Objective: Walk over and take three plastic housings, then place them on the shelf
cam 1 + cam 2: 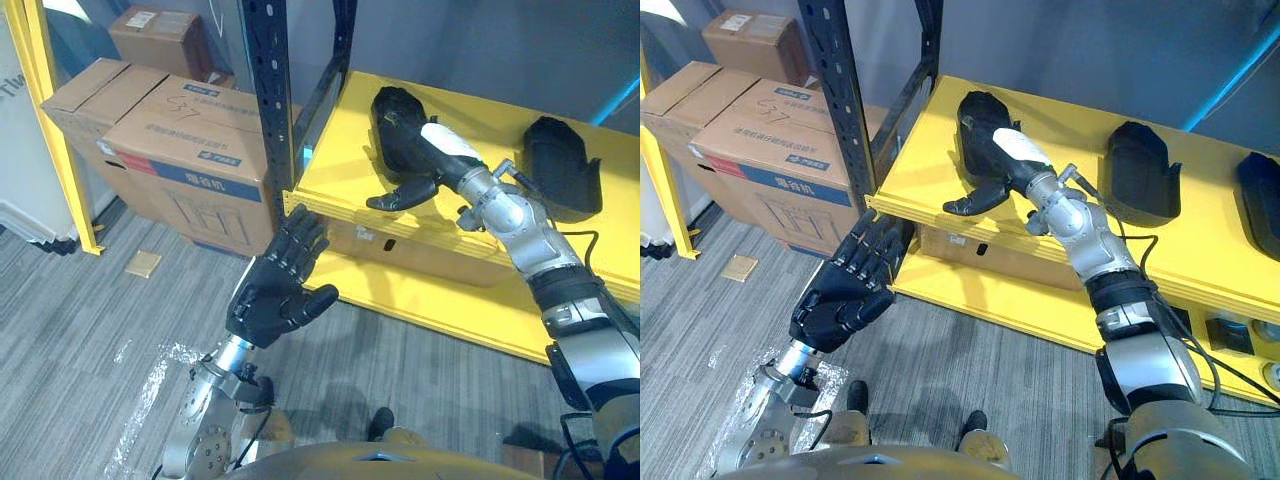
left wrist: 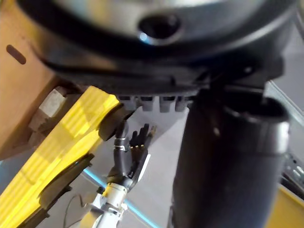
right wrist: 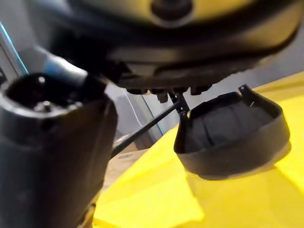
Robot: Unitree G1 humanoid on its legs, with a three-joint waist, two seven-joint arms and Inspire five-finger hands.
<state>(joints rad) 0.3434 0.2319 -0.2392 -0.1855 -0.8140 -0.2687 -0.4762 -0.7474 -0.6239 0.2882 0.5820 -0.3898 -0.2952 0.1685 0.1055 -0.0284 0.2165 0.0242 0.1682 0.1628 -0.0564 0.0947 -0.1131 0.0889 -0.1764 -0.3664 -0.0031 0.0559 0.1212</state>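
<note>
We judge the third housing [image 1: 978, 115] set at the shelf [image 1: 930, 170] left end; our right hand [image 1: 432, 155] hovers open-fingered just over it, left hand [image 1: 270, 295] spread wide, empty. Next we should lift clear.

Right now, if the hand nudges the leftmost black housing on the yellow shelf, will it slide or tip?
The leftmost housing looks like a thin, hollow shell, so it is probably light and stiff. It rests low on the smooth yellow shelf, so a nudge from the right hand would likely slide it, not tip it.
</note>
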